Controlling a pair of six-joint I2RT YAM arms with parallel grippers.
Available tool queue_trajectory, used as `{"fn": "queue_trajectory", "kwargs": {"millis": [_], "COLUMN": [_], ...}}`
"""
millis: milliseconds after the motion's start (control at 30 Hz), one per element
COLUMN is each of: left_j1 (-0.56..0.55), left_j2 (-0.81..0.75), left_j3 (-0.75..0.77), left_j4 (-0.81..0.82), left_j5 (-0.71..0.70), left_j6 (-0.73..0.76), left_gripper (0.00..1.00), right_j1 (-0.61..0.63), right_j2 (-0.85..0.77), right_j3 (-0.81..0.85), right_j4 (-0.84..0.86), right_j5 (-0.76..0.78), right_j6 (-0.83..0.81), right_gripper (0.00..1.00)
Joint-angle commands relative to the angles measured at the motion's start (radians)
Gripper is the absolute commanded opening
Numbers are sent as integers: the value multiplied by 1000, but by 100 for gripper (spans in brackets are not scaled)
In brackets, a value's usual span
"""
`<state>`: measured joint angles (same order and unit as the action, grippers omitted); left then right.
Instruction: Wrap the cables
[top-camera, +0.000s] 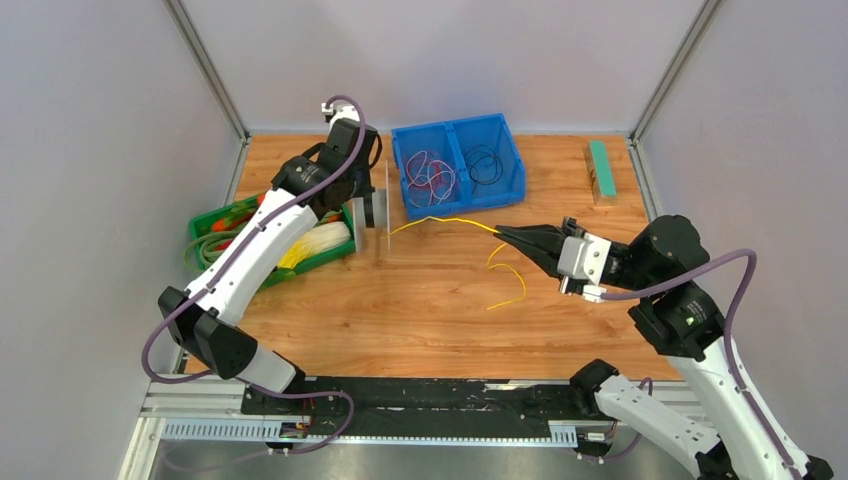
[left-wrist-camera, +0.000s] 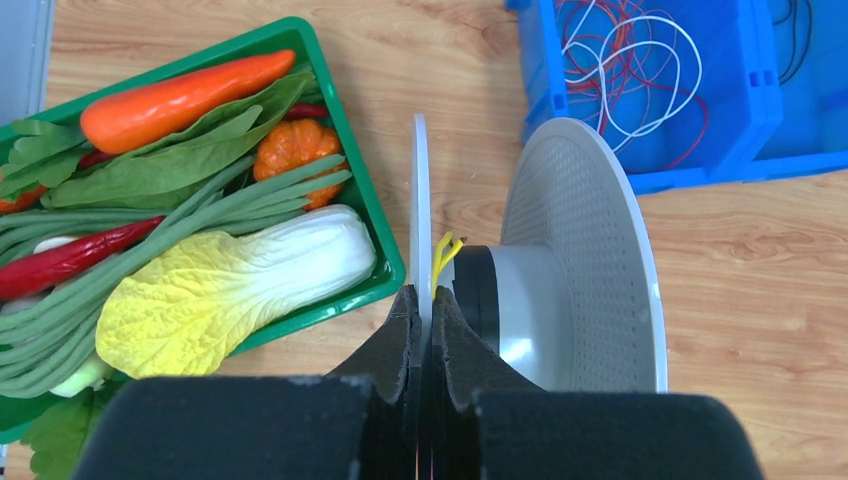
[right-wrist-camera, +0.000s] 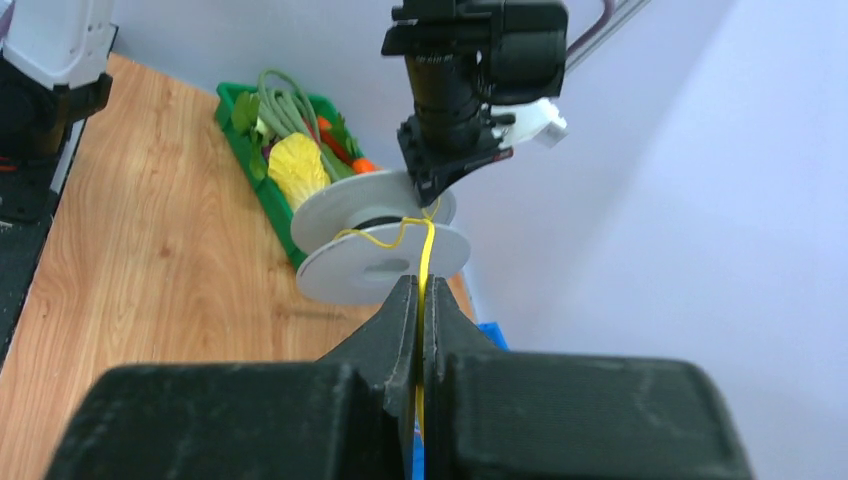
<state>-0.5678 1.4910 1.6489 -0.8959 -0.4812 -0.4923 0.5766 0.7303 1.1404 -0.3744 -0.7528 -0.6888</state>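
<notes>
The yellow cable (top-camera: 445, 220) runs slack from a white spool (top-camera: 386, 215) to my right gripper (top-camera: 500, 232). Its loose tail hangs in the air. My left gripper (top-camera: 372, 205) is shut on the edge of one spool flange (left-wrist-camera: 421, 190) and holds the spool on edge. The cable's end (left-wrist-camera: 443, 252) lies at the spool's dark core, beside the held flange. In the right wrist view my right gripper (right-wrist-camera: 420, 290) is shut on the cable (right-wrist-camera: 428, 250), which leads to the spool (right-wrist-camera: 350, 210).
A blue two-part bin (top-camera: 505, 190) at the back holds a red and white wire tangle (top-camera: 430, 175) and a black wire (top-camera: 485, 165). A green tray (top-camera: 335, 252) of toy vegetables stands left of the spool. A green-topped block (top-camera: 603, 170) lies at the back right.
</notes>
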Motion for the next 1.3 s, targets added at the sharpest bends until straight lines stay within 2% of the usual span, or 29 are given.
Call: {"fn": "queue_trajectory", "kwargs": {"millis": [0,133,267,433,567,667,800,1000,1100,1267], "left_j1": [-18,-30,-38,-50,-46,-8,46,131,164,242], "left_j2": [6,-23,-116,-230,-357,-448,-509,-548,-540,-512], "left_j3": [29,-7,-136,-245,-319,-379,-382,-333,-302,-282], "left_j4": [29,44,127,213,290,342,345,458,575,828], "left_j5": [-1,90,241,420,556,752,965,1231,1319,1317], "left_j6": [17,76,141,221,300,324,308,180,17,-291], "left_gripper": [0,0,0,0,0,0,0,0,0,0], "right_j1": [31,31,10,-84,-187,-305,-431,-566,-621,-626], "right_j2": [27,76,139,241,290,326,362,422,449,457], "right_j3": [64,105,171,251,254,245,219,164,131,72], "right_j4": [104,160,192,220,224,224,238,245,242,233], "right_j5": [21,159,262,228,204,147,99,56,35,4], "right_j6": [83,121,118,205,232,276,317,319,322,305], "right_gripper": [0,0,0,0,0,0,0,0,0,0]}}
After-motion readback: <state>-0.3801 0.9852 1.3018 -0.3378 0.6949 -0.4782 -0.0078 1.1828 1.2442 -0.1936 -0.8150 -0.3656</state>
